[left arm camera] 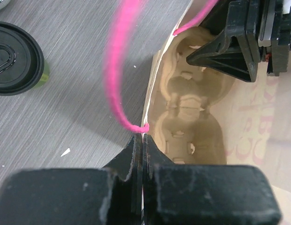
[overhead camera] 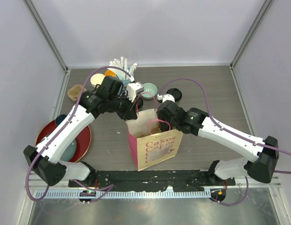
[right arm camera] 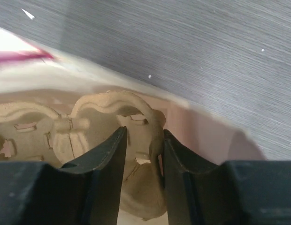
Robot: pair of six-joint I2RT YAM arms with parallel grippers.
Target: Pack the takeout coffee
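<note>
A pink paper bag (overhead camera: 155, 147) printed "Cakes" stands open at the table's near middle. A tan pulp cup carrier (left arm camera: 192, 117) sits inside it. My left gripper (left arm camera: 143, 137) is shut on the bag's rim, just below where the pink handle (left arm camera: 118, 70) joins it. My right gripper (right arm camera: 141, 133) reaches into the bag and stands open. The carrier's rim (right arm camera: 155, 126) lies between its fingers, against the right one. Two takeout coffee cups (left arm camera: 16, 58), green with black lids, stand on the table beyond the bag, also visible from above (overhead camera: 175, 95).
A blue cup of white straws (overhead camera: 122, 65) and a pale green bowl (overhead camera: 149, 89) stand behind the bag. A red plate (overhead camera: 83, 140) holding a blue dish lies at the left. A tan tray (overhead camera: 75, 92) sits by the left wall.
</note>
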